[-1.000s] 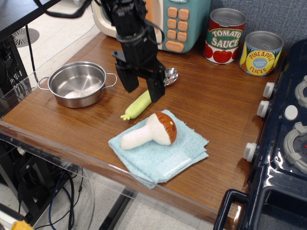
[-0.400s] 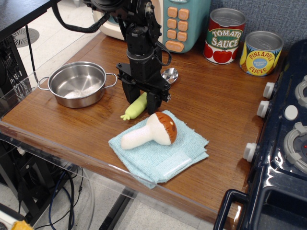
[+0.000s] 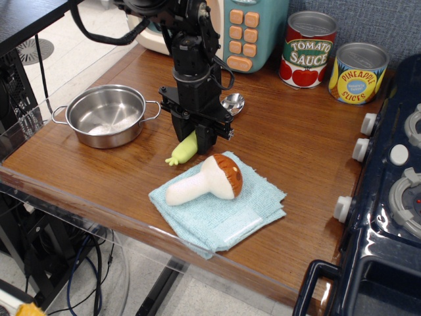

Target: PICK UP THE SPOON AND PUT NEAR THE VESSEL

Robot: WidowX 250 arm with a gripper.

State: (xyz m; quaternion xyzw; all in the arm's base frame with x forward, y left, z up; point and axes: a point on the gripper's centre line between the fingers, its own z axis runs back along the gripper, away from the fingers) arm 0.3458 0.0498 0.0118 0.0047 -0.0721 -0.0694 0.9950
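The spoon lies on the wooden table, its lime-green handle (image 3: pixel 183 151) pointing front-left and its shiny metal bowl (image 3: pixel 233 103) back-right. My black gripper (image 3: pixel 195 137) stands straight down over the middle of the handle, its fingers closed in on the handle's two sides. The spoon still rests on the table. The vessel, a steel pan (image 3: pixel 107 115) with two small handles, sits to the left of the gripper, a short gap from the spoon.
A brown-capped white mushroom (image 3: pixel 207 179) lies on a light-blue cloth (image 3: pixel 223 210) just in front of the spoon. A teal toy microwave (image 3: pixel 247 29), a tomato sauce can (image 3: pixel 308 49) and a pineapple can (image 3: pixel 358 72) stand at the back. A toy stove (image 3: pixel 388 197) is at the right.
The gripper came down from above the spoon to the table, then drew its open fingers together onto the green handle. The spoon has not moved.
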